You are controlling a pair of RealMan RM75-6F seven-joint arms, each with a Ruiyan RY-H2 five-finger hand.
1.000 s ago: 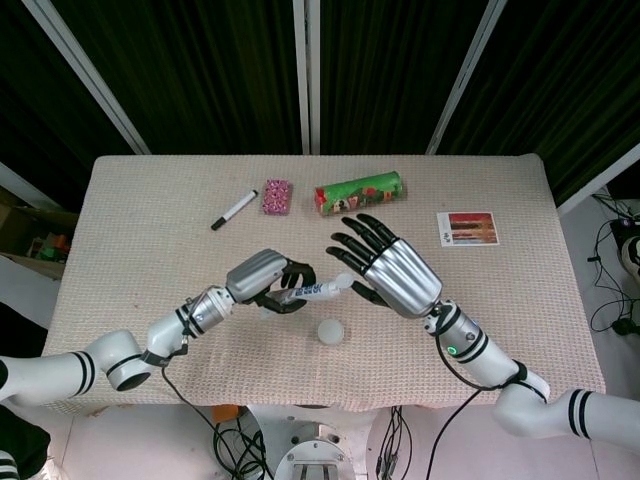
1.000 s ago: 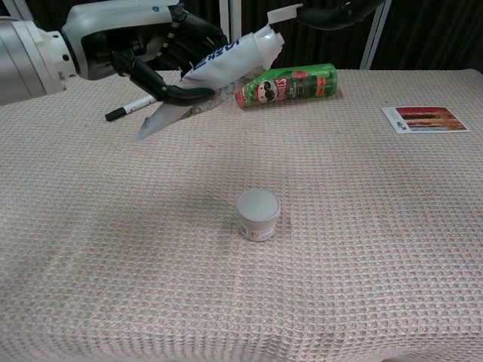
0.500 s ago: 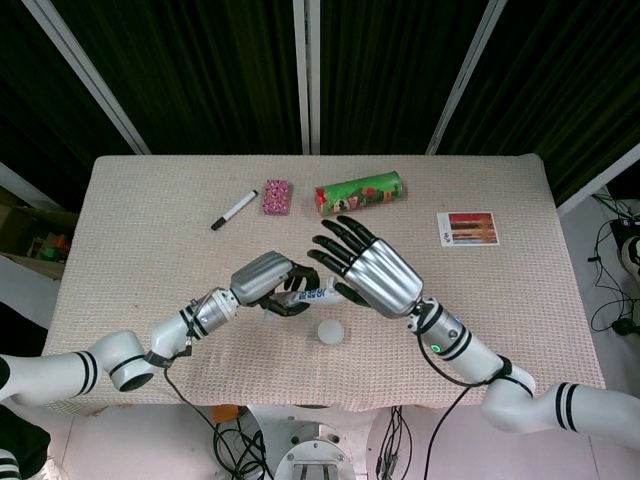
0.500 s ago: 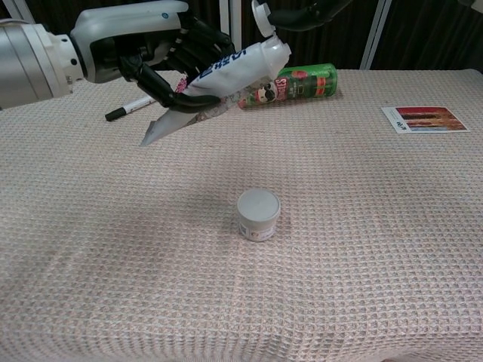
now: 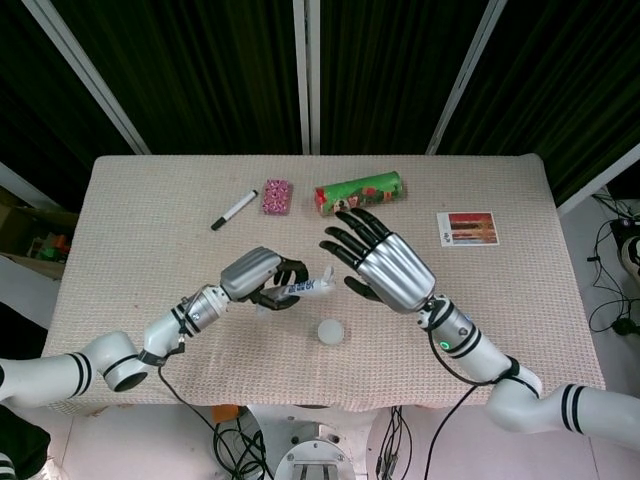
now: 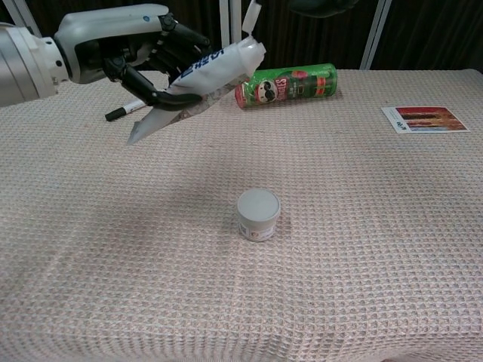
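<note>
Left hand [image 6: 143, 56] grips a soft, light tube [image 6: 200, 79] mid-body, aloft over the table [image 6: 362, 226] with its cap end raised; right hand [image 5: 385, 265], fingers spread and holding nothing, hovers beside the cap—squeezable, probably best taken near the stiffer shoulder.

Both arms were glossy white with black bands at the joints. Each hand, left hand [image 5: 255, 275] and right hand [image 5: 385, 270], had a ribbed silver back and black fingers (a green light glowed on the right wrist).
</note>
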